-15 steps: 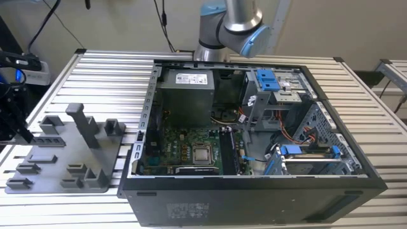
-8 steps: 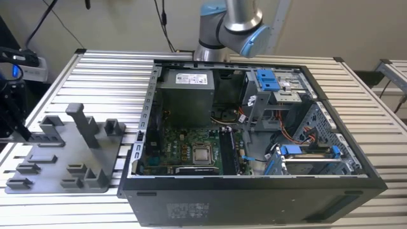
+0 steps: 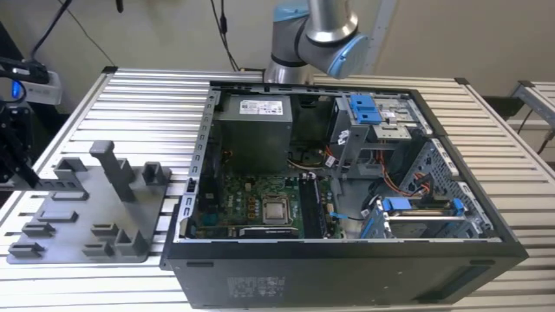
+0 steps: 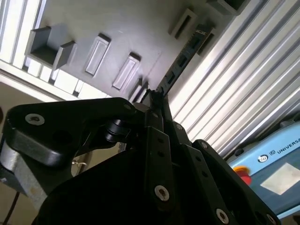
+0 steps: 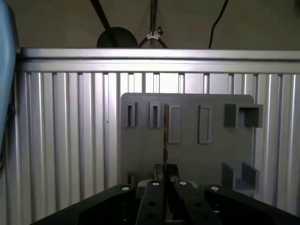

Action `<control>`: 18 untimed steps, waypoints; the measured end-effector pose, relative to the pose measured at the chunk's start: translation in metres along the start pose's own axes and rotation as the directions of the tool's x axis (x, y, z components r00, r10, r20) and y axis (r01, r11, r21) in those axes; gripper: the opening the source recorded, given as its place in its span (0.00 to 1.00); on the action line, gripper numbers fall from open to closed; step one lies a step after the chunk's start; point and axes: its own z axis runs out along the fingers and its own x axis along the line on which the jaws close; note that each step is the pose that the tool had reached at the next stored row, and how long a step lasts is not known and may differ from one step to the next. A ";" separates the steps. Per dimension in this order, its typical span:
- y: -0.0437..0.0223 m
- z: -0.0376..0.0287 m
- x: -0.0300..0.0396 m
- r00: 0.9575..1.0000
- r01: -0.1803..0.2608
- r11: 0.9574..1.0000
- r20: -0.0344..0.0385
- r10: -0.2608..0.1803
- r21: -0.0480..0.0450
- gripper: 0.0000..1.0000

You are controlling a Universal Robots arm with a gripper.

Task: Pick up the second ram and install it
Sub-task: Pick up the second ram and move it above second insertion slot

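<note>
Black gripper (image 5: 165, 169) fingers, close to the lens in both wrist views, are pressed together on the near end of the ram (image 5: 165, 136). The ram is a thin dark board seen edge-on. It reaches out from the gripper (image 4: 157, 105) over a grey fixture plate (image 5: 211, 154).

In the second wrist view the ram (image 4: 185, 51) shows as a long dark strip running toward slotted blocks on the plate (image 4: 140, 28). Whether its far end touches the plate cannot be told.

The plate (image 3: 78, 221) lies flat on a ribbed metal table (image 3: 147, 104). Just beside the plate, on the exterior view's right, sits an open computer case (image 3: 347, 250) with a green motherboard (image 3: 251, 201) inside.
</note>
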 end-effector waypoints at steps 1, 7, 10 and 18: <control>0.0000 -0.0010 0.0000 1.000 0.000 1.000 0.000 0.000 0.000 0.14; 0.0001 -0.0088 -0.0002 1.000 0.000 1.000 0.000 0.000 0.000 0.14; 0.0002 -0.0128 -0.0002 1.000 0.000 1.000 0.000 0.000 0.000 0.14; 0.0003 -0.0216 -0.0004 1.000 0.000 1.000 0.000 0.000 0.000 0.14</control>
